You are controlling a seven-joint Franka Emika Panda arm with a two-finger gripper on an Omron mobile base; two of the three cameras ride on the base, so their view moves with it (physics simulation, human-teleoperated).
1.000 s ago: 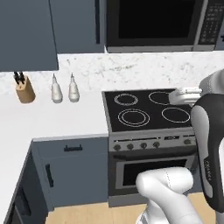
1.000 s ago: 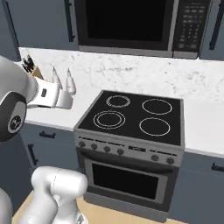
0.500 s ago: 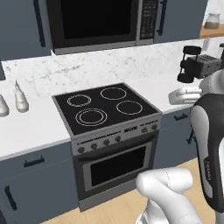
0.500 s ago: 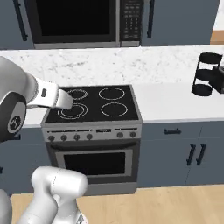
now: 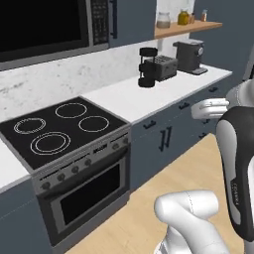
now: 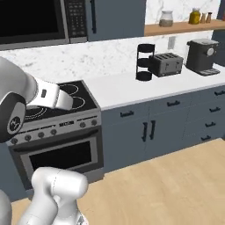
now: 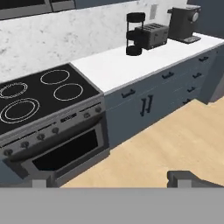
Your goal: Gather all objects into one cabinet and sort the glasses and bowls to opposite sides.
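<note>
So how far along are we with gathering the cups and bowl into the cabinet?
Nothing looks done yet. The stove, the white counter, the toaster and the coffee machine are in sight, with no cup or bowl among them. Nothing is in hand: the fingers are open and empty above the wooden floor. Everything is left: finding the pieces, gathering them and sorting them.

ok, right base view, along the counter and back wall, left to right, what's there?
Microwave → stove → black tiered rack → toaster → coffee machine.
</note>
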